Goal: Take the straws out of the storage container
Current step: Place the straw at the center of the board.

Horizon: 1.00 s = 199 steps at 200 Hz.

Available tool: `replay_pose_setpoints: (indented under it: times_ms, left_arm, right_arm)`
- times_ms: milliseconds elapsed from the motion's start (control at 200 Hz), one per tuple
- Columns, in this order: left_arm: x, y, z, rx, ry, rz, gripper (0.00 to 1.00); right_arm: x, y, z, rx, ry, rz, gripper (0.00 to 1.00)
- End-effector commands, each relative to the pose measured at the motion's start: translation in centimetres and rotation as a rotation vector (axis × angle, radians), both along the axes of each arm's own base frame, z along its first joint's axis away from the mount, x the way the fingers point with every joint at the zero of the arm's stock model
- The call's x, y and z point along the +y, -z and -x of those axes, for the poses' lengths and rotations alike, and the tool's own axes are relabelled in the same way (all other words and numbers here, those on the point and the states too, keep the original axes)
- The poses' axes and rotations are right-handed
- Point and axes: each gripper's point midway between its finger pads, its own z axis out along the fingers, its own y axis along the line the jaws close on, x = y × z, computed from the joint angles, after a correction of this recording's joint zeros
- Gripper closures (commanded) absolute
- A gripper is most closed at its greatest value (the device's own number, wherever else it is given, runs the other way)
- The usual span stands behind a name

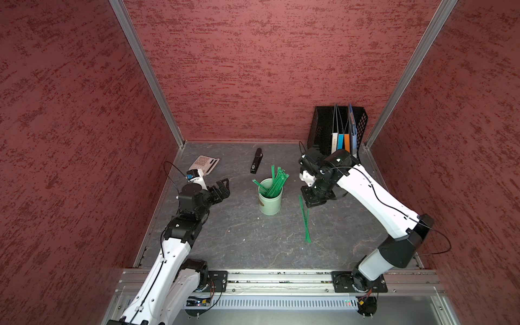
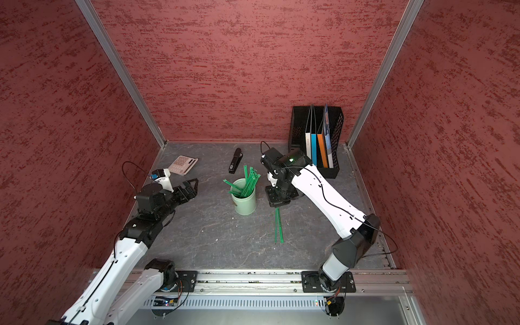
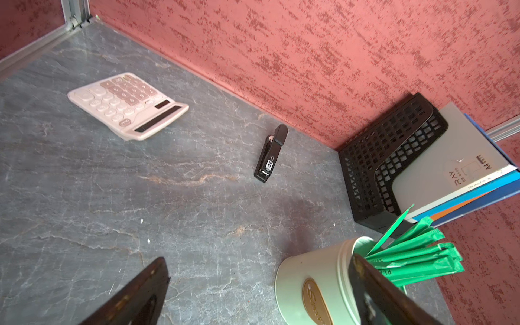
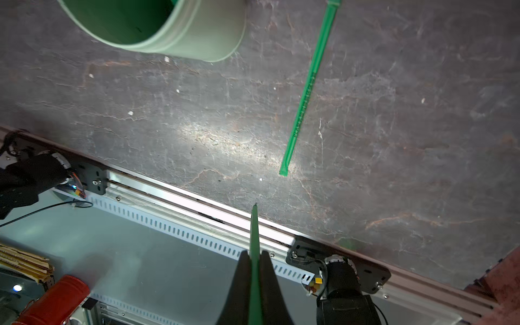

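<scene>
The pale mint-green storage container [image 1: 270,201] [image 2: 244,202] stands upright mid-table in both top views, with several green straws [image 1: 277,181] [image 3: 413,253] leaning out of it. My left gripper [image 1: 222,188] [image 3: 258,259] is open to the cup's left, a gap away from it, with nothing between its fingers. My right gripper [image 1: 308,205] [image 4: 255,251] hangs just right of the cup and is shut on one straw [image 4: 255,228] that sticks out past its tips. Another straw [image 4: 306,92] lies flat on the table beside it. In a top view the two show as a close pair [image 1: 306,228].
A pink calculator [image 1: 206,164] lies at the back left and a black stapler [image 1: 256,160] behind the cup. A black mesh file rack [image 1: 323,126] with folders stands in the back right corner. Red walls close three sides; a metal rail [image 1: 281,277] runs along the front.
</scene>
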Motion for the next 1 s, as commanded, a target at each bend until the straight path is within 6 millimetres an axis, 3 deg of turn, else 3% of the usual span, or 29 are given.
replay_pose_setpoints:
  times_ms: [0, 150, 561, 836, 992]
  left_arm:
    - [-0.1, 0.5, 0.0, -0.002, 0.018, -0.016, 0.0]
    - [0.0, 1.1, 0.0, 0.011, 0.022, -0.028, 0.0]
    - [-0.2, 2.0, -0.4, 0.037, 0.032, -0.031, 0.0]
    - [-0.2, 2.8, -0.7, 0.061, 0.03, -0.031, 0.0]
    - [-0.2, 2.9, -0.9, 0.07, 0.028, -0.032, 0.0]
  right_arm:
    - [-1.2, 1.7, 1.0, 0.068, 0.031, 0.03, 1.0]
    - [-2.4, 4.8, -0.2, 0.088, 0.03, 0.12, 1.0]
    - [-4.7, 8.0, -4.9, 0.116, 0.066, 0.174, 1.0]
    - [-4.9, 9.8, -8.5, 0.131, 0.092, 0.114, 1.0]
    - [-4.8, 11.6, -9.5, 0.164, 0.078, 0.11, 1.0]
